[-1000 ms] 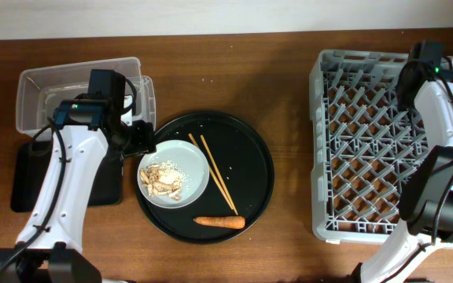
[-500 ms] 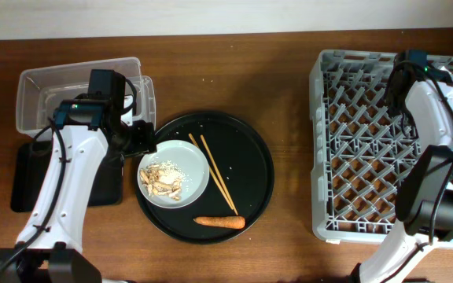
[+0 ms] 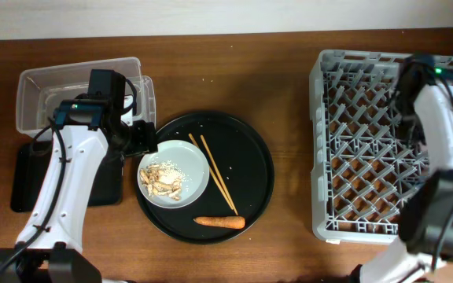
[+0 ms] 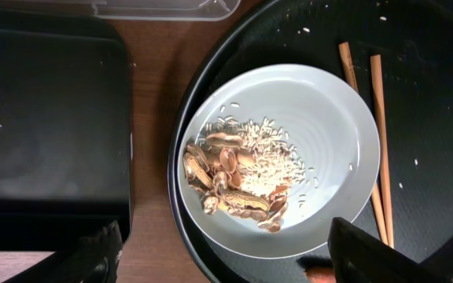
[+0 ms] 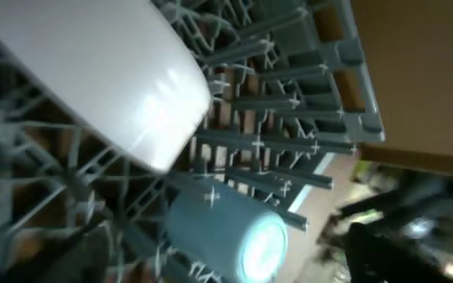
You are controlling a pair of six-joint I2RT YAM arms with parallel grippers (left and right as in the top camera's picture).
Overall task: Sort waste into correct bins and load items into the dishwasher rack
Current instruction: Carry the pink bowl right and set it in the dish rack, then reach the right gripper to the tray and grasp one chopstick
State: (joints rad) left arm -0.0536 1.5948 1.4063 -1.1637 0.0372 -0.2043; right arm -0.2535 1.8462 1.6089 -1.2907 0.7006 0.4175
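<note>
The pale grey plate [image 4: 325,118], lying on the round black tray [image 3: 252,161], was judged rigid, smooth and breakable, its loose food scraps [image 4: 234,189] liable to slide if tilted; the bare rim was the advised grip point. It appeared round, shallow and faintly ringed. The left gripper [image 4: 225,240] hung above it, jaws spread and empty; the right gripper [image 5: 234,251] stood released over the light-blue cup [image 5: 222,228] in the dishwasher rack [image 3: 368,141].
</note>
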